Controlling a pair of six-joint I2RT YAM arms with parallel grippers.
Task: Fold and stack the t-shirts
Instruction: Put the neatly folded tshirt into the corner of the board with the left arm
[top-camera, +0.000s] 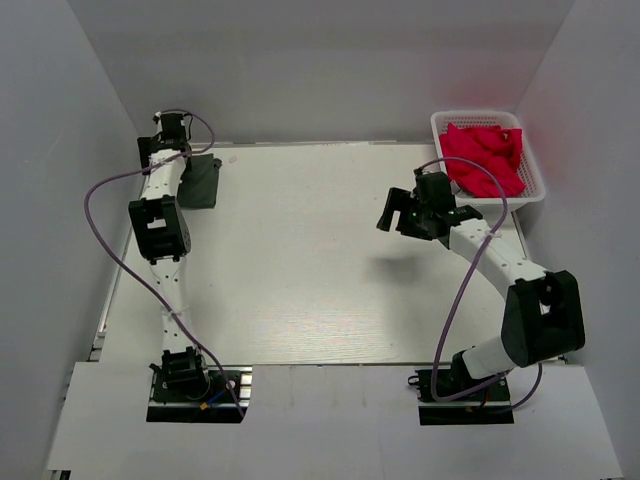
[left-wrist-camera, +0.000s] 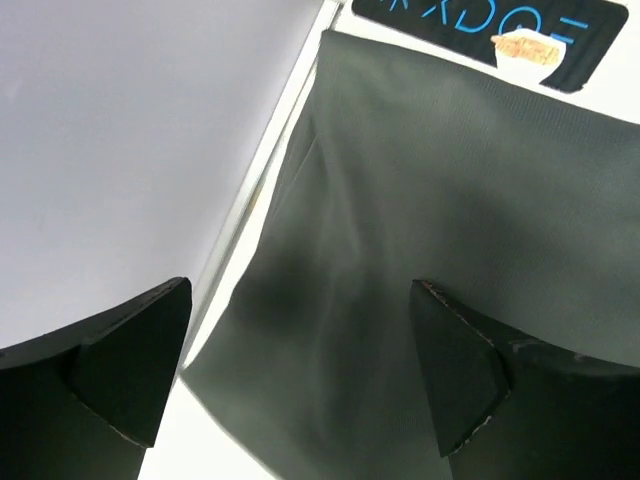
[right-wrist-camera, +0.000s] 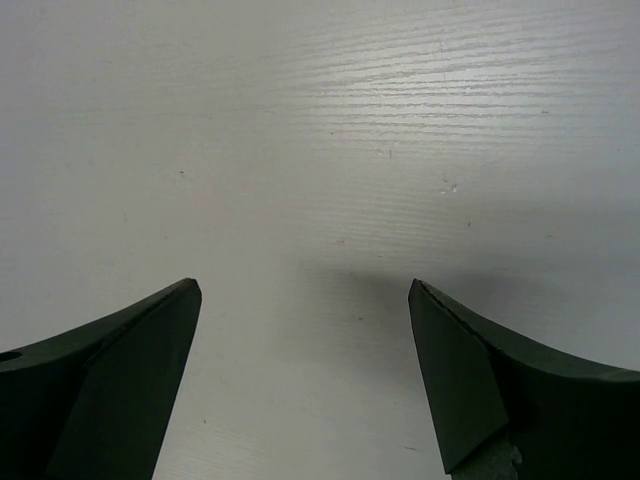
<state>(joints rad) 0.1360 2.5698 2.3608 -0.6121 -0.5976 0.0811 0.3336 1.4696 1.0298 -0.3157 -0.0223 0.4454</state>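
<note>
You are looking at a white table top with a faint wood grain (top-camera: 320, 270), boxed in by plain pale grey panels: a left wall (top-camera: 50, 200), a back wall (top-camera: 320, 60) and a right wall (top-camera: 600, 230). A flat white board (top-camera: 330, 420) runs along the near edge. The light is soft and even, leaving a mild sheen on the grain.

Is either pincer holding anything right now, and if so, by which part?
Nothing is held. The left pincer stands open over the dark grey t-shirt, and the right pincer stands open over the table.
</note>
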